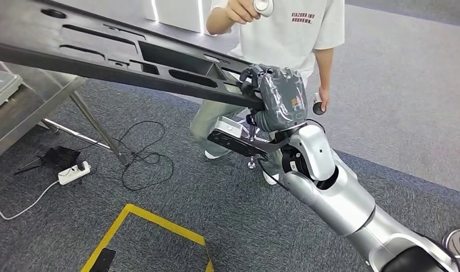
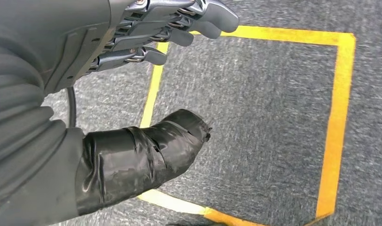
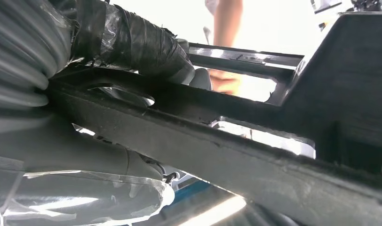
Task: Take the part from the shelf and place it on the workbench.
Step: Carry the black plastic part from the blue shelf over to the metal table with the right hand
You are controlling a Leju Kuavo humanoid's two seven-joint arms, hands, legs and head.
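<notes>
The part (image 1: 109, 54) is a long dark panel with several cut-out slots, slanting from the upper left down toward the middle of the head view. My right hand (image 1: 276, 96) grips its near end, raised above the floor. In the right wrist view the part's dark edge (image 3: 255, 150) runs between my taped thumb (image 3: 132, 42) and the fingers below. My left hand (image 2: 147, 84) hangs over the grey carpet with fingers and thumb apart, holding nothing.
A person in a white shirt (image 1: 290, 28) stands right behind the part's held end. A metal workbench (image 1: 24, 107) with slanted legs sits at the left. A cable and power strip (image 1: 75, 171) lie on the carpet. Yellow floor tape (image 1: 160, 224) marks a square below.
</notes>
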